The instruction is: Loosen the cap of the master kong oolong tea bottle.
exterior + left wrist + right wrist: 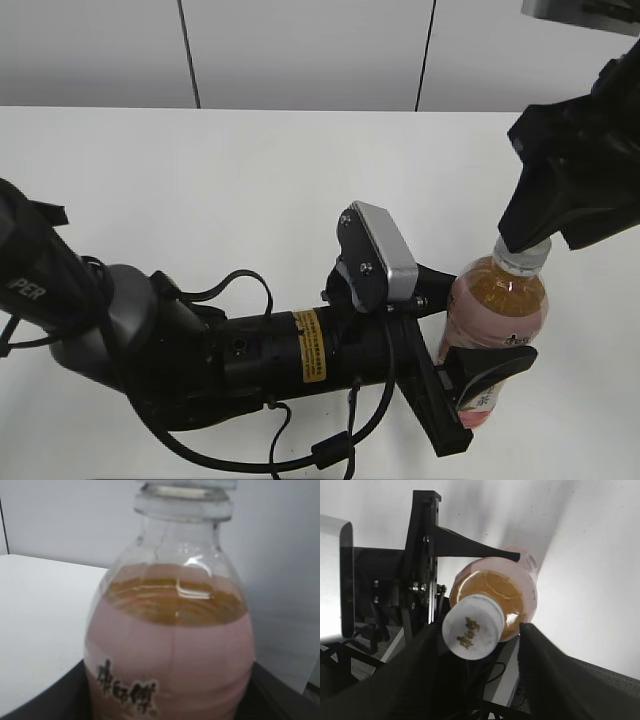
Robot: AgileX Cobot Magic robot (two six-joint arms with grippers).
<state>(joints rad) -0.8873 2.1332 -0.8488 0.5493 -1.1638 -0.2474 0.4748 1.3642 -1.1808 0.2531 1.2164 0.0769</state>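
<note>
The master kong oolong tea bottle [497,312] stands upright at the right of the white table [200,190], its middle clamped between the black fingers of the left gripper [478,375]. From above, the right gripper [477,645] hangs over the bottle's neck, its two fingers spread either side of the white cap [472,626] and seemingly not pressing it, while amber tea shows through the clear shoulder
</note>
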